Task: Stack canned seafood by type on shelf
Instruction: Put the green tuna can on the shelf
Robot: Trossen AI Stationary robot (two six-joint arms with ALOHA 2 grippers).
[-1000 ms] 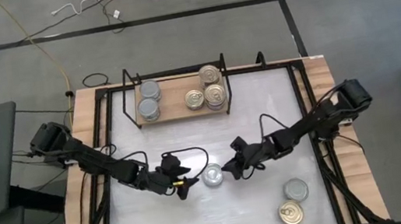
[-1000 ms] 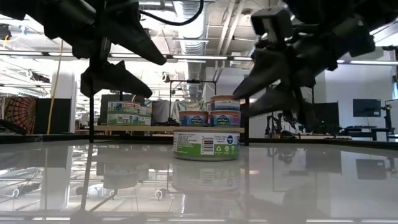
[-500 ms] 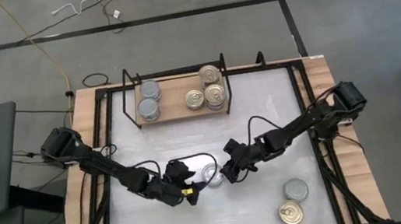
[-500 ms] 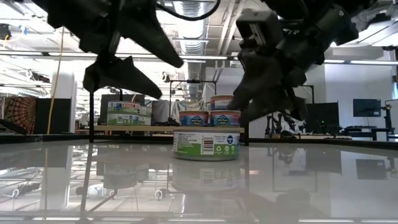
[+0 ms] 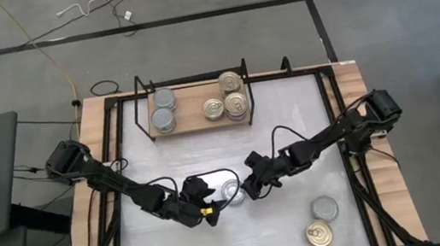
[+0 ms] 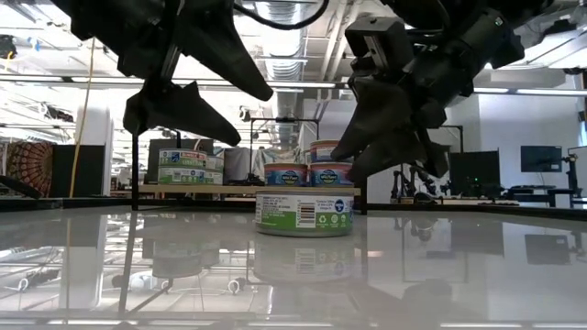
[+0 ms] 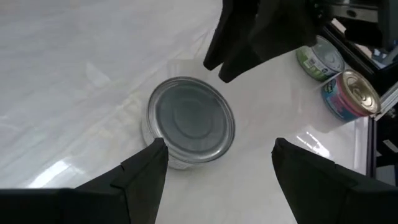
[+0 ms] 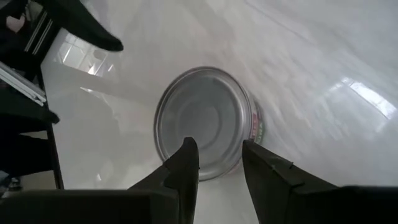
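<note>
Left gripper [image 5: 206, 204], jaws wide, should straddle the grey tin [image 5: 232, 193] squarely; right gripper [image 5: 249, 186], jaws half-parted and empty, hovers beside it.

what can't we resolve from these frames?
- Grey-top can at table centre, high view: both grippers overlap its edges, so contact can't be judged.
- Shelf, high view: stack heights don't show from above; low view: the centre can blocks part of the shelf board's edge.
- Can labels, low view: too small to read the seafood type.
</note>
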